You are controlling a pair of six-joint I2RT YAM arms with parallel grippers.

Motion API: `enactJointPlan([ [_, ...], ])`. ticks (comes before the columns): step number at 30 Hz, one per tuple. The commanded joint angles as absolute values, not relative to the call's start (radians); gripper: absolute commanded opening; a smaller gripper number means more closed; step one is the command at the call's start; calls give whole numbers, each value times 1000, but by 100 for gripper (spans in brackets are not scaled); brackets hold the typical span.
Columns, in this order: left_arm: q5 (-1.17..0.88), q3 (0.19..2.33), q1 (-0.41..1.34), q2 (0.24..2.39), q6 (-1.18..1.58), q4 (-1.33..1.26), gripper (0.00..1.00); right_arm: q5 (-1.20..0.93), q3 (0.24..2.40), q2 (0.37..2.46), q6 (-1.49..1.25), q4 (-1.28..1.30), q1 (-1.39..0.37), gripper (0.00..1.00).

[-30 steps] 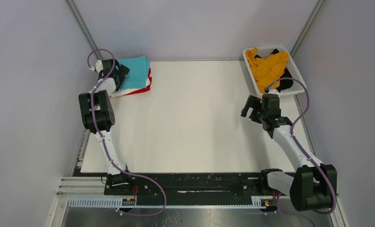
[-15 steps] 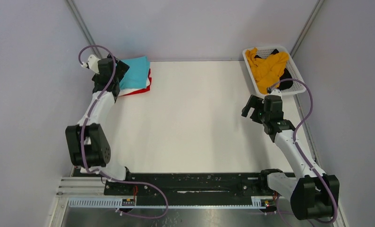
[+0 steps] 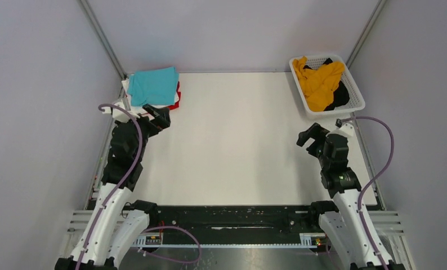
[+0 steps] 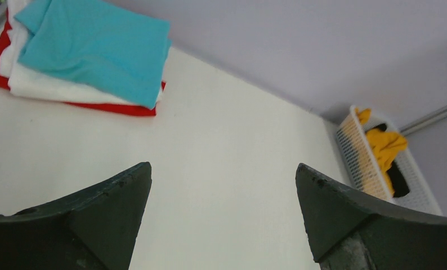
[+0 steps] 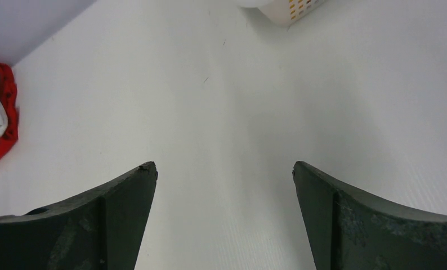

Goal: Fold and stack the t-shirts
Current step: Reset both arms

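Note:
A folded teal t-shirt tops a stack at the table's far left corner, over a white t-shirt and a red t-shirt. In the white mesh basket at the far right lie a crumpled mustard yellow t-shirt and a black t-shirt. My left gripper hangs open and empty just in front of the stack. Over the right side of the table my right gripper is open and empty, in front of the basket.
The white table top lies between grey side walls. A black rail with the arm bases runs along the near edge. In the left wrist view the basket sits far right.
My left arm has pulled back from the stack toward the near edge, leaving the teal shirt on top. My right arm has also drawn back and risen a little.

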State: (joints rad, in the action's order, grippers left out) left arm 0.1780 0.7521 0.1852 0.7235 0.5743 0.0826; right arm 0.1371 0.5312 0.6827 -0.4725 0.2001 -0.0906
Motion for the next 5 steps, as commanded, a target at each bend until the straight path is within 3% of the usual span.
enactJointPlan([
  [1, 86, 700, 188, 697, 482, 257, 99, 257, 478, 549, -548, 160, -86, 99],
  [5, 120, 685, 189, 679, 488, 299, 99, 284, 448, 451, -551, 167, -86, 100],
])
